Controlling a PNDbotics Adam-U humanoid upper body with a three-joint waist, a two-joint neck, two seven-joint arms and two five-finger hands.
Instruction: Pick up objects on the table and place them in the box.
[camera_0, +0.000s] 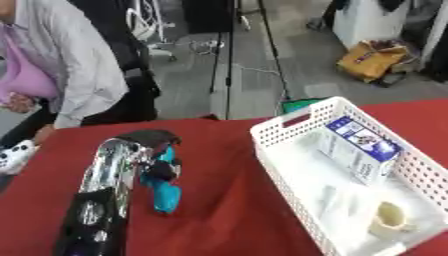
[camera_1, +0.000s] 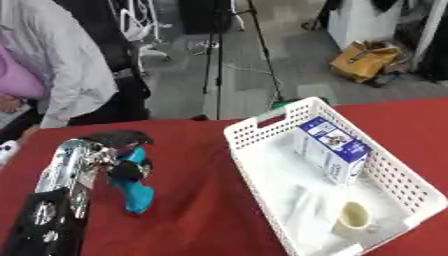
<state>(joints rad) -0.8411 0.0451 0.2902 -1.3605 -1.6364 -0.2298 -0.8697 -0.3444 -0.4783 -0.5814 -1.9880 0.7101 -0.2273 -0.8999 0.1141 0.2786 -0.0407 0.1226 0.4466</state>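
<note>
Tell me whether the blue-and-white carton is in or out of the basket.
In. The blue-and-white carton stands inside the white perforated plastic basket, its walls around it.

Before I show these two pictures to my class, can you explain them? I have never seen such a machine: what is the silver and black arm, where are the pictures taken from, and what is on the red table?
Both pictures come from the two eyes of a camera in a humanoid robot's head, looking down at the same moment. The silver and black arm is its left arm; the left hand has its fingers curled round a teal object on the red table. To the right stands a white basket, the box for the job. It already holds a blue and white carton and a cream cup. The right hand does not show.
</note>
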